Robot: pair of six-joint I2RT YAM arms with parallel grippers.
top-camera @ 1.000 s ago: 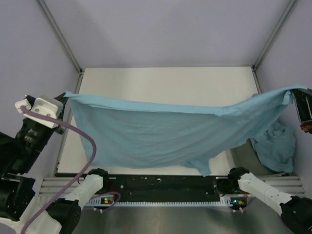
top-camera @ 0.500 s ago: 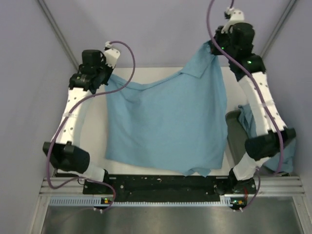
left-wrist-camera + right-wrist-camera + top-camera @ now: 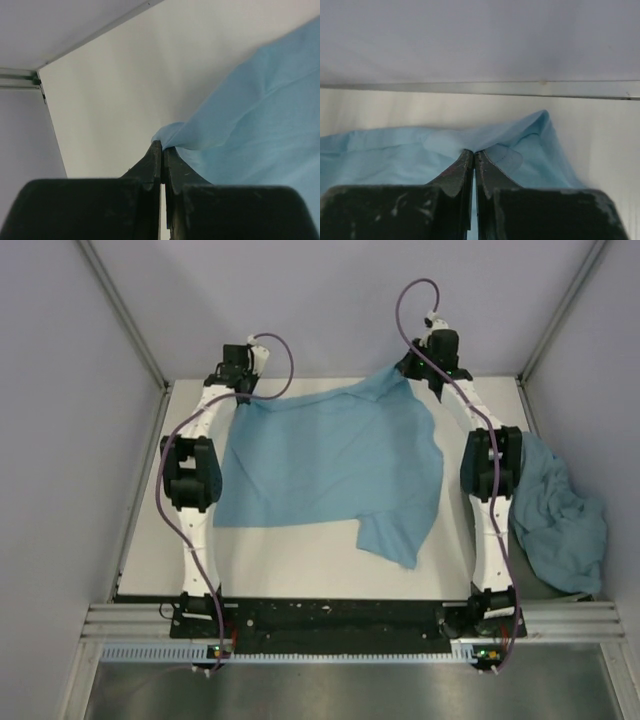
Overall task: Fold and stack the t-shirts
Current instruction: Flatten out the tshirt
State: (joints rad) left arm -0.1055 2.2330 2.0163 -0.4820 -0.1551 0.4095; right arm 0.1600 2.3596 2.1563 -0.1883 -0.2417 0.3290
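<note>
1. T-shirt lies spread over the far half of the table, pinched at both far corners. I judge the laying-out nearly done.
2. Heap of t-shirts sits at the table's right edge, apart from the spread one.
3. Near-right flap is a sleeve sticking out toward the near side.
4. Left gripper and right gripper are each clamped on cloth. Pull the far edge taut, set it down, then release both together.
</note>
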